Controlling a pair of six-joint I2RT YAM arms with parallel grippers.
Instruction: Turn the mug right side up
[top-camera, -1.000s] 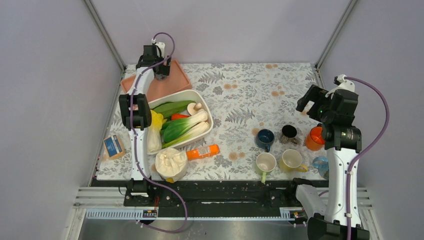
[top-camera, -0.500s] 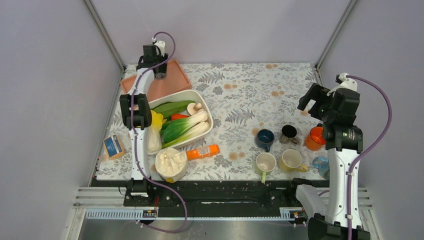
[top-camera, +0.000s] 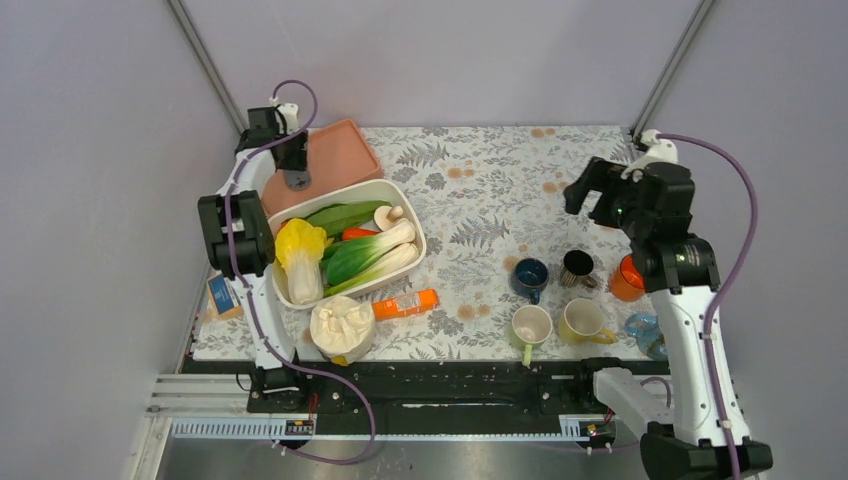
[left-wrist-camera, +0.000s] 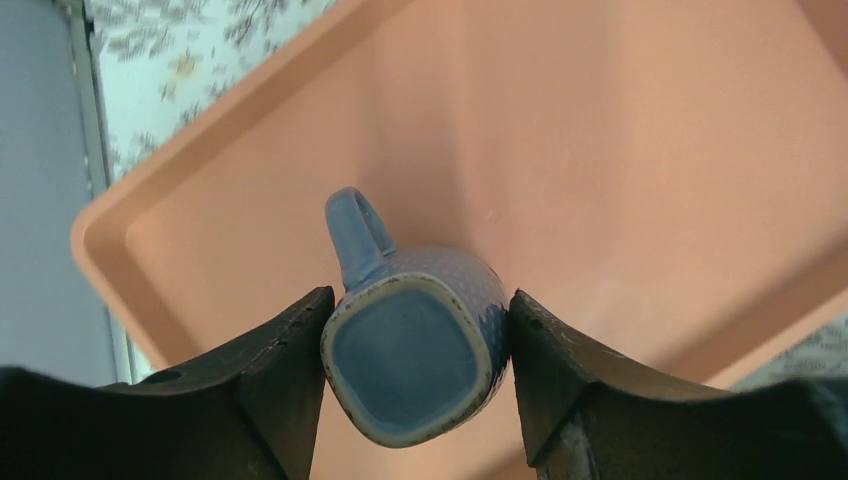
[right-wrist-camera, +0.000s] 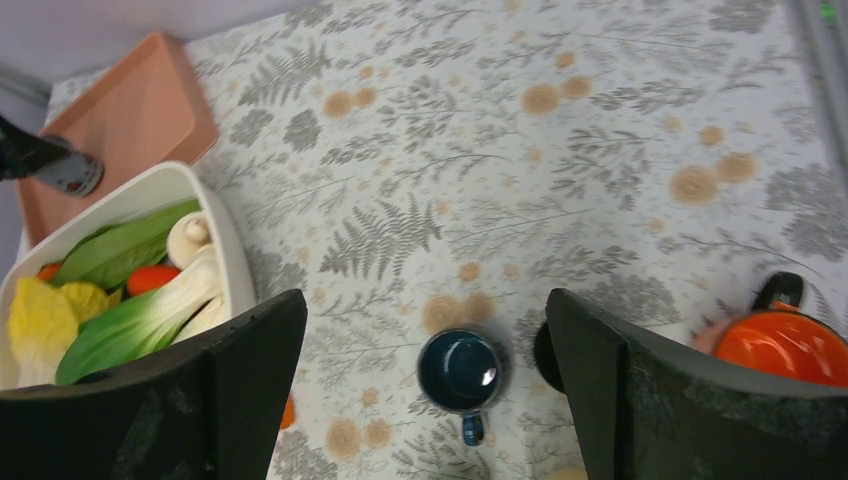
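Blue mug (left-wrist-camera: 410, 355), and I've got it: my left pincer (left-wrist-camera: 420, 305) is clamped on it, one black finger (left-wrist-camera: 290, 350) pressed to each side of the body. The flat base with its pale ring faces straight up at my wrist camera, so the mug is bottom up in my grip. Its handle sticks out away from me, off to the left and clear of both fingers. Under it lies the salmon-pink tray (left-wrist-camera: 620, 150) at the far left corner of the floral table (right-wrist-camera: 560, 170), and I'm working over the tray's floor. Whether the mug's mouth rests on the tray or hangs just above it, I can't tell from here.

Over on the other side, my right pincer (right-wrist-camera: 425, 310) is spread wide with nothing between its fingers, held high above the table. Below it stands a dark blue mug (right-wrist-camera: 462, 372), mouth up, with an orange mug (right-wrist-camera: 790, 345) further right. The white tub (right-wrist-camera: 215, 215) of bok choy and other vegetables sits just beside the tray.
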